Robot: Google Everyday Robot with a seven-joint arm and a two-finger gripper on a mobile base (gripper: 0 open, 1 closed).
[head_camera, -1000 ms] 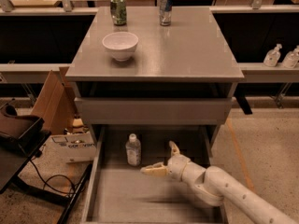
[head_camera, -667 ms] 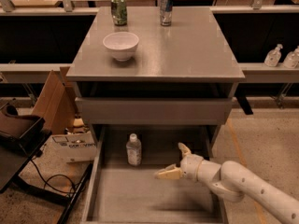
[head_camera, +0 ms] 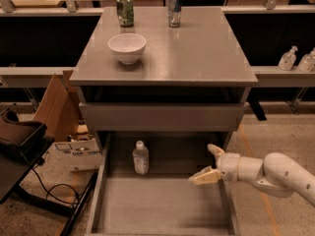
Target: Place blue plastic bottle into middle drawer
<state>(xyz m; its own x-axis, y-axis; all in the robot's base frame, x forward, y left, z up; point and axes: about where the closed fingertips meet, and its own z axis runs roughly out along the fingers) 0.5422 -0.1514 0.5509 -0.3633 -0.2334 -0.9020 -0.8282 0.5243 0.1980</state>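
The blue plastic bottle [head_camera: 141, 157], clear with a white cap and a pale label, stands upright on the floor of the pulled-out middle drawer [head_camera: 162, 208], near its back left. My gripper [head_camera: 209, 163] is at the drawer's right side wall, well to the right of the bottle and apart from it. Its two pale fingers are spread and hold nothing. The white arm reaches in from the right edge.
A white bowl [head_camera: 127, 47], a green drink can [head_camera: 125, 10] and a silver-blue drink can [head_camera: 174, 8] stand on the cabinet top [head_camera: 197, 53]. A closed grey drawer front [head_camera: 162, 117] sits above the open one. A cardboard box [head_camera: 74, 151] lies on the floor at left.
My gripper has drawn back to the right, away from the bottle, toward the drawer's right wall. The bottle has stayed upright in place.
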